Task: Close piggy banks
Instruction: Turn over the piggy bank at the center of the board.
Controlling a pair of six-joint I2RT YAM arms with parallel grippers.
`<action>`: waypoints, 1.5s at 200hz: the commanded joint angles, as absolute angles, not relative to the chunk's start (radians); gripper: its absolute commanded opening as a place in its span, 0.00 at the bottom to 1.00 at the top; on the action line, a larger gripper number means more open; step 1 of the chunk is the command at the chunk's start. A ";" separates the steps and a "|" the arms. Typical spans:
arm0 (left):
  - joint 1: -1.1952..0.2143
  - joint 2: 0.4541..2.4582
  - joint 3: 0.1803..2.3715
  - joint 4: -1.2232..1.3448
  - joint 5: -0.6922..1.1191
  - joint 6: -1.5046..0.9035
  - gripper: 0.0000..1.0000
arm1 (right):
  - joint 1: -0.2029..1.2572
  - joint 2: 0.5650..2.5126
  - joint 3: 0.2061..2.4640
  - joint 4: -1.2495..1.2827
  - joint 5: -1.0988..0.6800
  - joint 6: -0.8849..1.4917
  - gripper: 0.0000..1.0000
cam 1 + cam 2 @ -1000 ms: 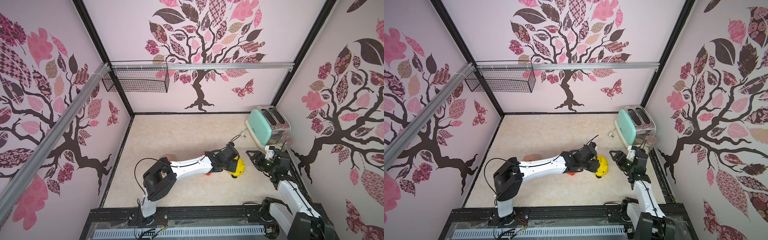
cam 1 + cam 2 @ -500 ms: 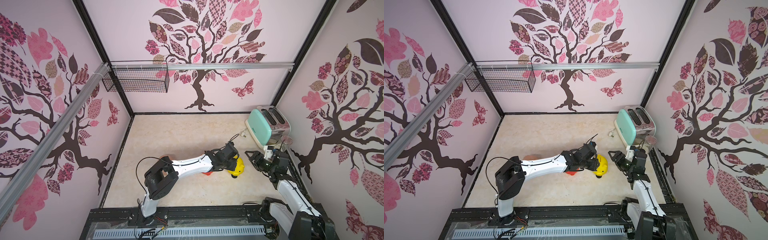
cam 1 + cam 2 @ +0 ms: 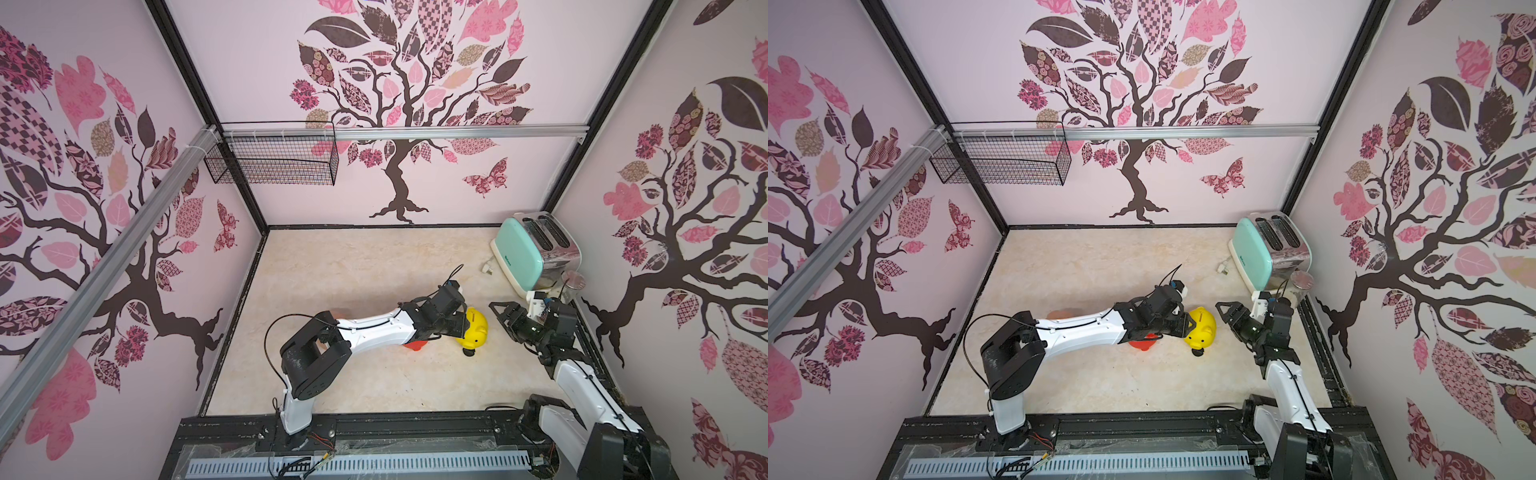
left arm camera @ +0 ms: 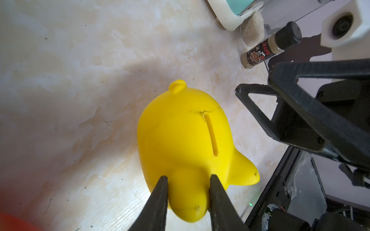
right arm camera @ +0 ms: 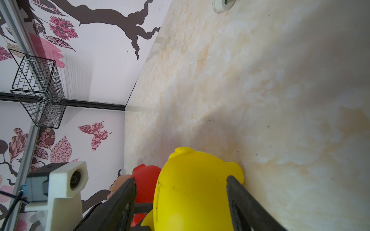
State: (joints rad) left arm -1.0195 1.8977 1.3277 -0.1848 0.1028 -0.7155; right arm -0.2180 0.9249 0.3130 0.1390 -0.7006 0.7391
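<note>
The yellow piggy bank (image 3: pixel 474 330) sits right of centre in the lower half of both top views, on the pale marbled floor (image 3: pixel 353 270). Its coin slot (image 4: pixel 211 135) shows plainly in the left wrist view. The left gripper (image 4: pixel 188 177) is clamped on it: the two dark fingers (image 4: pixel 160 200) pinch a rounded yellow stub of the body between them, though whether that stub is a leg or the snout I cannot tell. In a top view that gripper covers the pig's left flank.

A small black round piece (image 3: pixel 469 353) lies touching the pig's lower edge. Just left of it the red piggy bank (image 3: pixel 1142 345) peeks out from under the left arm. Further left, the peach-pink piggy bank (image 3: pixel 1065 312) is mostly hidden behind that same arm.

Over on the right, the right gripper (image 3: pixel 500 318) hovers just beside the yellow pig with its jaws wide apart. A strip of floor shows between them, and the gripper holds nothing. In its own wrist view the spread fingers (image 5: pixel 124 200) frame the yellow body.

Beyond, toward the upper right of the floor, the mint-green toaster (image 3: pixel 523 257) stands by the wall. A clear jar (image 3: pixel 573 282) and a dark-capped spice bottle (image 4: pixel 270 46) are near it.
</note>
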 commanded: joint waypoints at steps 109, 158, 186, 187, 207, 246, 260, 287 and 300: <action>-0.973 1.890 1.265 -0.275 0.078 -0.716 0.29 | -0.207 0.924 0.316 0.130 -0.704 0.721 0.75; -0.966 1.901 1.282 -0.301 0.077 -0.714 0.29 | -0.202 0.925 0.316 0.131 -0.706 0.719 0.75; -0.965 1.924 1.302 -0.314 0.074 -0.707 0.28 | -0.201 0.926 0.316 0.130 -0.704 0.718 0.75; -0.965 1.924 1.303 -0.314 0.074 -0.706 0.28 | -0.200 0.927 0.316 0.130 -0.704 0.718 0.75; -0.963 1.940 1.325 -0.327 0.074 -0.701 0.28 | -0.199 0.927 0.316 0.132 -0.704 0.718 0.75; -0.956 1.960 1.351 -0.354 0.066 -0.691 0.28 | -0.198 0.930 0.318 0.130 -0.704 0.717 0.76; -0.953 1.966 1.356 -0.357 0.065 -0.688 0.28 | -0.198 0.931 0.317 0.130 -0.704 0.717 0.76; -0.948 1.977 1.374 -0.375 0.061 -0.678 0.28 | -0.196 0.936 0.316 0.132 -0.701 0.716 0.77; -0.945 1.980 1.383 -0.382 0.061 -0.673 0.28 | -0.194 0.937 0.317 0.132 -0.702 0.717 0.77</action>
